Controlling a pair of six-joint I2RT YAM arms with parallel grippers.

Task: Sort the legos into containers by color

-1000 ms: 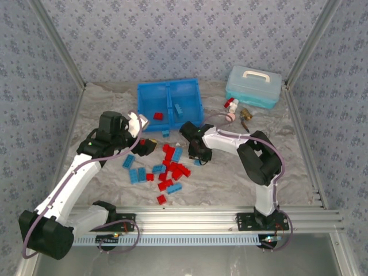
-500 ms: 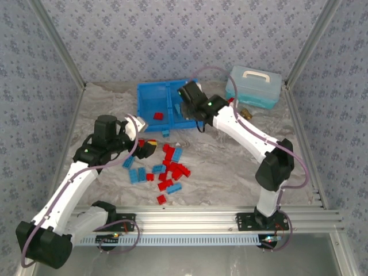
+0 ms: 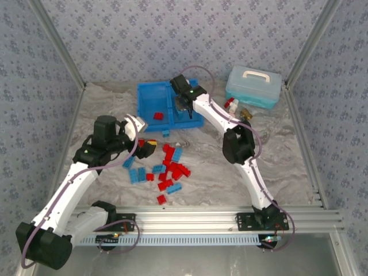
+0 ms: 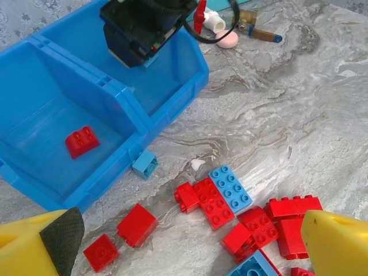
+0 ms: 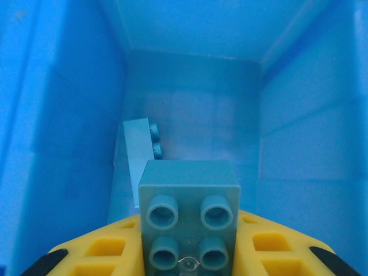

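On the bench point(image 3: 276, 149), the containers point(image 3: 150, 103) sit toward the far edge; loose legos point(image 3: 171, 169) lie mid-bench near the released left pincer point(image 4: 195, 244); the right pincer point(image 3: 184, 106) grasps a light blue brick point(image 5: 188, 198) over the right compartment; light, rigid, slick plastic, likely best pinched across flat opposite sides.

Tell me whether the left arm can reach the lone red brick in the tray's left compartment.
Probably yes: the red brick lies alone there, uncovered, the left pincer is open nearby, and the right arm hangs over the other compartment.
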